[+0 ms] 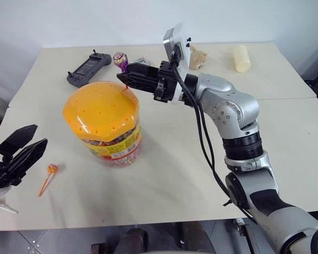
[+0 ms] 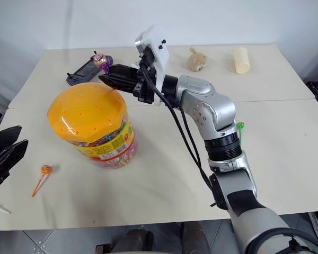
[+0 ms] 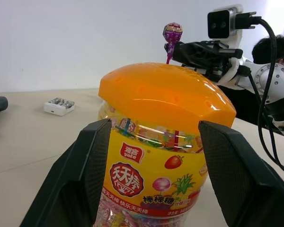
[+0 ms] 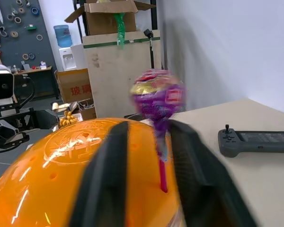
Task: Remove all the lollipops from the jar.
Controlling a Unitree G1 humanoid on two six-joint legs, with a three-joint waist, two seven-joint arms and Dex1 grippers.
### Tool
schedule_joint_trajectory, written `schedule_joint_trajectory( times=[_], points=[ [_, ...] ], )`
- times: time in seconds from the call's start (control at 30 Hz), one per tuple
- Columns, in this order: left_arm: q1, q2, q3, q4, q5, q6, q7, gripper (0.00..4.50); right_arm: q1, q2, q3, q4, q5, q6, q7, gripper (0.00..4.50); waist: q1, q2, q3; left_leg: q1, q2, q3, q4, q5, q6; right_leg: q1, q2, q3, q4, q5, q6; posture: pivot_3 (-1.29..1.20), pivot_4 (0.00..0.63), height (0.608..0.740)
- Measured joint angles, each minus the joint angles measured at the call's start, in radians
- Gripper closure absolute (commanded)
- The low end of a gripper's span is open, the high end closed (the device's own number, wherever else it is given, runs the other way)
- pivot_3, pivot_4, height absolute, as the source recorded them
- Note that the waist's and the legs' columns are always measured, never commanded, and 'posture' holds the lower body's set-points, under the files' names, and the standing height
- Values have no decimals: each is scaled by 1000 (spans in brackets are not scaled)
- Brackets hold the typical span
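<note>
Jar (image 1: 107,127) stands upright near the middle of the cream table (image 1: 164,180), orange domed lid on, yellow-red label facing the left arm, wrapped candies visible through the clear wall. Right gripper (image 1: 128,78) reaches over the far edge of the lid, fingers closing around the pink stick of a purple lollipop (image 1: 120,59); candy head sticks up above the fingers, stick's lower end sits at a lid hole in the right wrist view. Left gripper (image 1: 22,150) hangs off the near left table edge, jaws apart, nothing between them; in its wrist view the jar stands between the two fingers but apart from both. Orange lollipop (image 1: 49,176) lies on the table between left gripper and jar. Green lollipop (image 2: 240,127) lies on the table behind the right forearm. At the far side: black handheld controller (image 1: 87,69), small plush toy (image 1: 197,57), pale cream cylinder (image 1: 241,58).
</note>
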Motion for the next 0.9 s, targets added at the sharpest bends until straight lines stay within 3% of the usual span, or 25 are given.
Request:
schedule_joint_trajectory(
  times=[0.03, 0.27, 0.4, 0.47, 0.53, 0.6, 0.73, 0.9],
  points=[
    [-1, 0, 0, -2, -1, -3, 0, 1383, 0, 0, -1, 2, -1, 0, -1, 4453, 0, 0, 0, 0, 0, 0, 0, 0, 0, 0, 0, 0, 0, 0, 0, 0, 150, 740],
    [-37, 4, -7, -4, -2, -12, -1, 1383, -1, 24, -30, 15, 14, -36, 22, 4453, -8, 0, 0, 0, 0, 0, 0, 0, 0, 0, 0, 0, 0, 0, 0, 0, 150, 740],
    [-73, 16, -41, -18, -15, -10, -3, 1383, -4, 50, -186, 22, 133, -131, 71, 4453, -11, 0, 0, 0, -1, -1, 0, 0, 0, 0, 0, -1, 0, 0, 0, 0, 150, 740],
    [-81, 30, -55, -35, -24, -1, -8, 1383, -13, 8, -247, 31, 166, -137, 62, 4453, -10, 0, 0, 0, -2, -1, 0, 0, 1, 1, -1, -1, 0, 0, 0, 0, 150, 740],
    [-86, 61, -75, -60, -28, 11, -19, 1383, -24, -104, -292, 61, 163, -124, 51, 4453, -2, 0, 0, 0, -2, -1, 0, 0, 1, 1, -1, 0, 0, 0, 0, 0, 150, 740],
    [-87, 89, -87, -87, -30, 22, -35, 1383, 0, -290, -301, 68, 122, -95, 64, 4453, 11, 0, 0, -1, -2, -1, -1, 0, 2, 1, -2, 2, -2, 0, 0, 0, 150, 740],
    [-52, 114, -112, -116, -26, 39, -70, 1383, 224, -677, -288, 102, -23, -16, 119, 4453, 24, 0, 0, -2, -2, 1, -2, -2, 4, 0, -3, 4, -4, 0, 0, 0, 150, 740],
    [-48, 124, -133, -119, 1, 32, -94, 1383, 577, -859, -291, 81, -169, -29, 132, 4453, 11, 3, 2, -1, 0, 8, -1, -2, 5, 0, -2, 4, -4, 0, 1, 0, 150, 740]
  ],
)
